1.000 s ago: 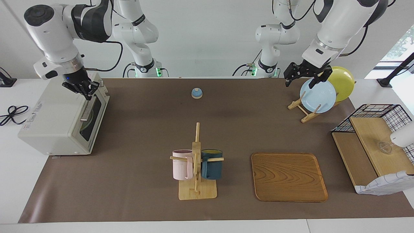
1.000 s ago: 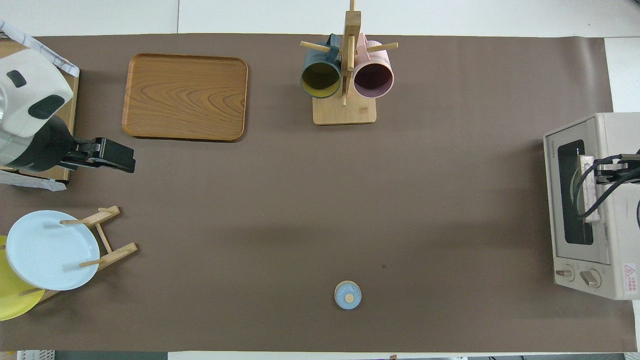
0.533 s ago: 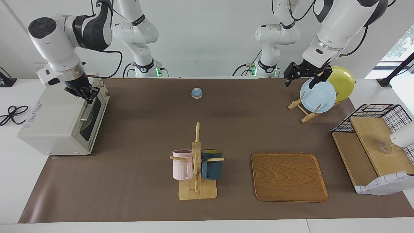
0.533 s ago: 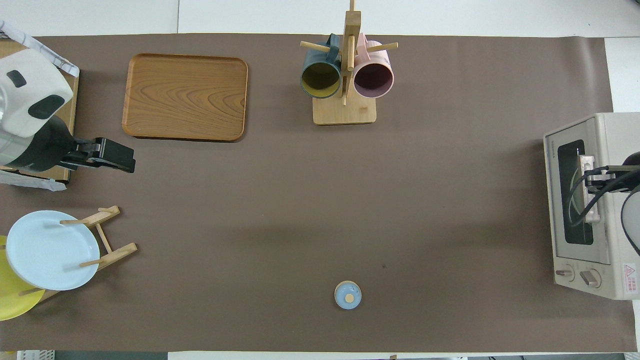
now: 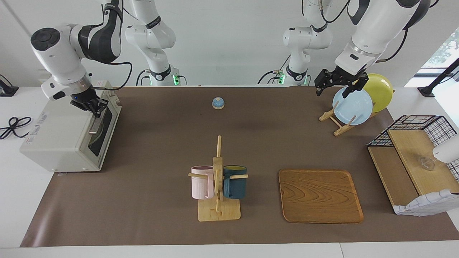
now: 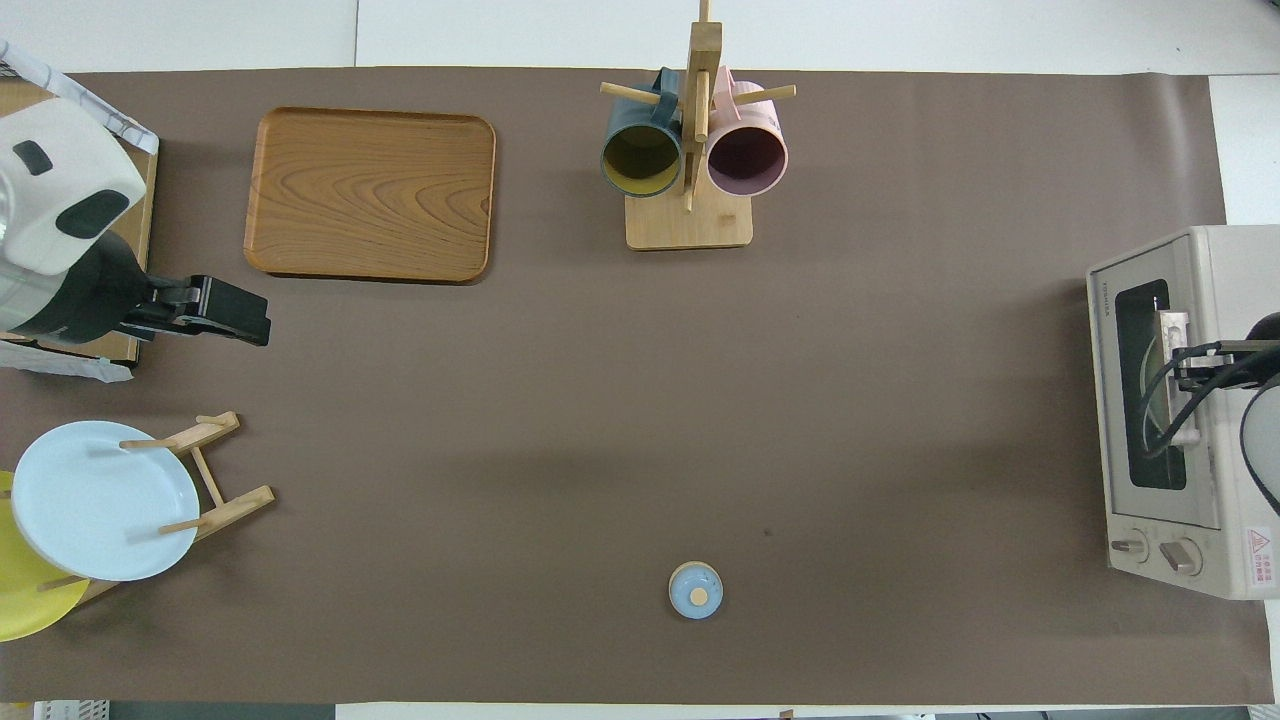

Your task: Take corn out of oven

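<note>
Right claw (image 5: 94, 106) pinched closed at oven (image 5: 61, 138) door handle (image 5: 96, 123), door shut; grip on bar unclear. Corn unseen, presumably inside. Risk: fingers slip off handle, oven drags on desk. Left claw (image 5: 331, 85) waits spread wide, empty, high between plate rack (image 5: 337, 123) and tray.

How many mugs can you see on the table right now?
2. Both hang on the wooden mug stand mid-table: the pink mug on the right arm's side, the dark blue mug on the left arm's side. None other shows; the oven's inside is mostly hidden.
</note>
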Motion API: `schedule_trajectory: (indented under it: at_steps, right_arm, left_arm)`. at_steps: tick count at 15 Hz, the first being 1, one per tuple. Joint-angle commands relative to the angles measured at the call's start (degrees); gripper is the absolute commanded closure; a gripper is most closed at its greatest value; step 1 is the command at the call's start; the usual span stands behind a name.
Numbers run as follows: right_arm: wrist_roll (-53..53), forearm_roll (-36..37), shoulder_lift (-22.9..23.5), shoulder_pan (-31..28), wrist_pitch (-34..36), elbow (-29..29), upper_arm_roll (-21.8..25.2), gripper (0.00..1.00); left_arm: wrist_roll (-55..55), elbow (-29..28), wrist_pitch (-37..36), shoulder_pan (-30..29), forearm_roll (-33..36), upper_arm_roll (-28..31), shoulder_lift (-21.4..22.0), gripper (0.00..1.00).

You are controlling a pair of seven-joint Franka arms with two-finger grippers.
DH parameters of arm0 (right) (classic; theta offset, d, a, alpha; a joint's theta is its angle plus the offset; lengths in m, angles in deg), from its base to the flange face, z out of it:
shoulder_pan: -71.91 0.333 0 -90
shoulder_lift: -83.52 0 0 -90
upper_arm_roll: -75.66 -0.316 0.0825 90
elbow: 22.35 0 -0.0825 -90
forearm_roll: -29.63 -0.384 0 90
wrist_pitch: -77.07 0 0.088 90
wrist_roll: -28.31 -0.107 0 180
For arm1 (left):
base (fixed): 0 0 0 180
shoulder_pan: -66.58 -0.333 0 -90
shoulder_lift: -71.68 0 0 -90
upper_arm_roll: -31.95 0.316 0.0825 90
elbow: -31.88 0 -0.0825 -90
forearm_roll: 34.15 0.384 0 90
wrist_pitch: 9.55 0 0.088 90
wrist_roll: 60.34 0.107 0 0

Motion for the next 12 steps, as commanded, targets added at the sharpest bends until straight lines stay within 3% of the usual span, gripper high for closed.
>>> schedule_trajectory:
  at_steps: [1,7,12]
  right_arm:
    - [3.8,0.9,-0.5,-1.5,-2.0,1.6,-0.5,1.0]
    - [4.2,0.9,-0.4,-2.1,-2.9,3.2,-0.5,1.0]
    - [3.8,0.9,3.0,0.2,-11.3,6.6,-0.6,1.0]
  left_arm:
    - [-0.4,-2.2,1.3,0.8,0.2,0.5,1.7,0.0]
    - [-3.7,-1.9,1.9,2.0,0.5,0.4,1.7,0.0]
    - [-3.8,-2.1,1.9,1.6,0.5,0.5,1.8,0.0]
